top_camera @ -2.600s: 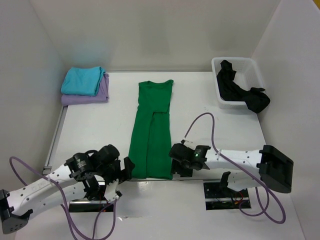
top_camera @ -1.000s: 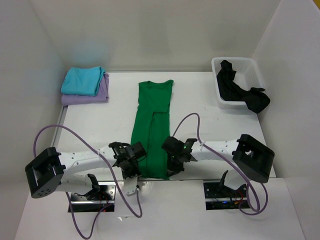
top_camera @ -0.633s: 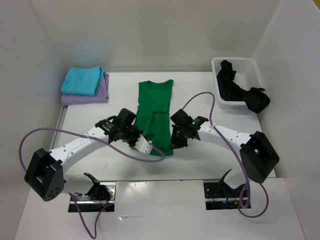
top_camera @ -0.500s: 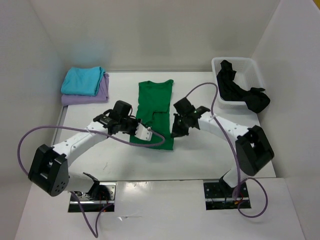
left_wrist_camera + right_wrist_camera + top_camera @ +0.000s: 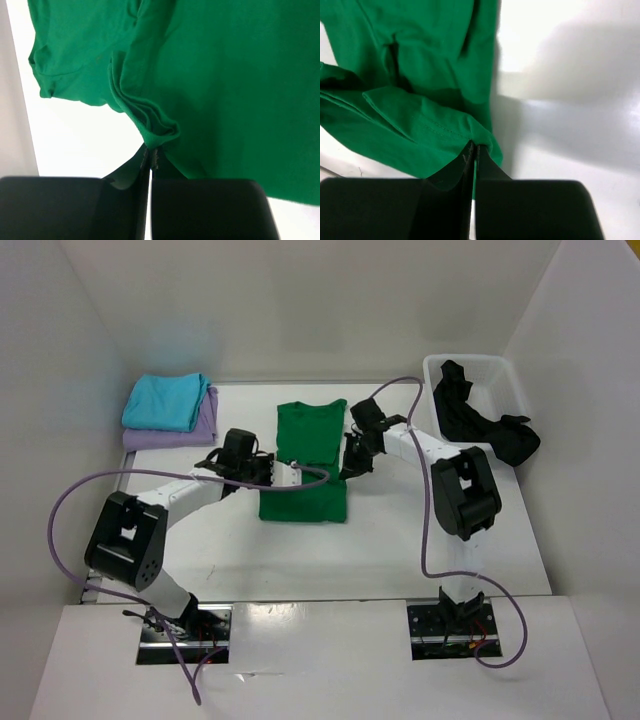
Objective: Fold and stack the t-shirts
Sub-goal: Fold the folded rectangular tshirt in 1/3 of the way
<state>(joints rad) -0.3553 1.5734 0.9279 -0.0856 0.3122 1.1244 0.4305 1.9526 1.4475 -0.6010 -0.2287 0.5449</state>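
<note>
The white-and-black jointed left arm (image 5: 180,490) rises from its near-edge base, folds at a black elbow block and stretches inward. Its black two-finger left gripper (image 5: 272,473) points toward the middle, jaws pressed flat together on a bunched edge of the bright green cloth t-shirt (image 5: 225,90). The matching right arm (image 5: 415,445) stands up from its base, bends at its elbow and angles back and inward, the right gripper (image 5: 350,463) pinched tight on the same shirt's corner.

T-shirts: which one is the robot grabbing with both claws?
The bright green t-shirt mid-table: the left gripper and right gripper each pinch an edge. The turquoise one lies on the lavender one, untouched; the black one hangs from the white bin.
</note>
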